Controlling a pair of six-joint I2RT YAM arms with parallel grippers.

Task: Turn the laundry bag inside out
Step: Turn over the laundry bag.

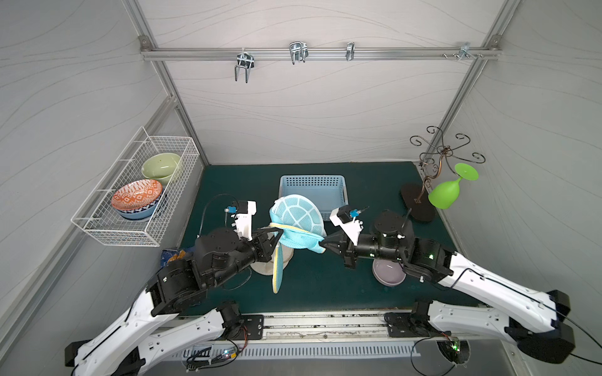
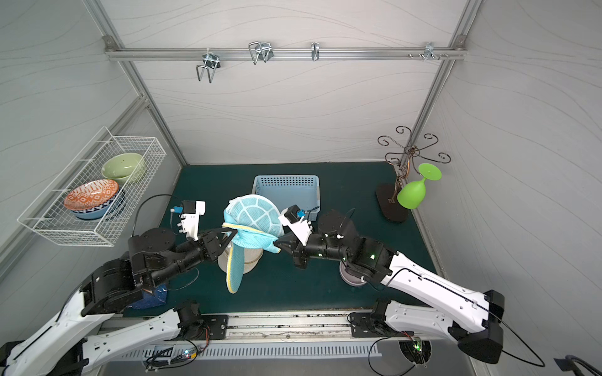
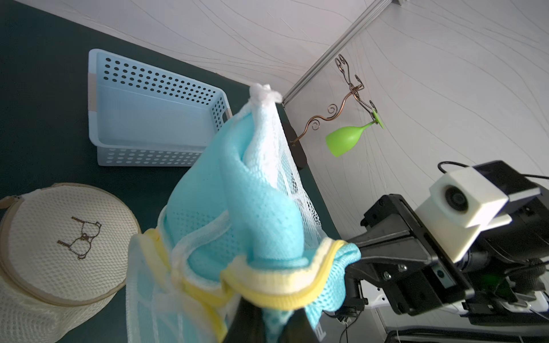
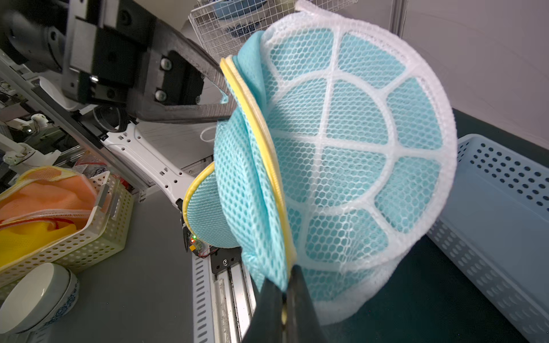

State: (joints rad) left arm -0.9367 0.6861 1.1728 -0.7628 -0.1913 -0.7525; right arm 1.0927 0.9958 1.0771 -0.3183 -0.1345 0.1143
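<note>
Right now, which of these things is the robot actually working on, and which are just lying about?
In the job: blue laundry bag, left gripper and right gripper, both shut on its yellow rim.
Lying about: blue basket, cream bag, green glass, wire rack, purple bowl.

The laundry bag (image 4: 350, 142) is soft turquoise mesh cloth under coarse white netting, edged in yellow fabric tape. The storage basket (image 3: 154, 80) is smooth, perforated pale-blue plastic; the table mat (image 1: 325, 280) looks matt.
</note>
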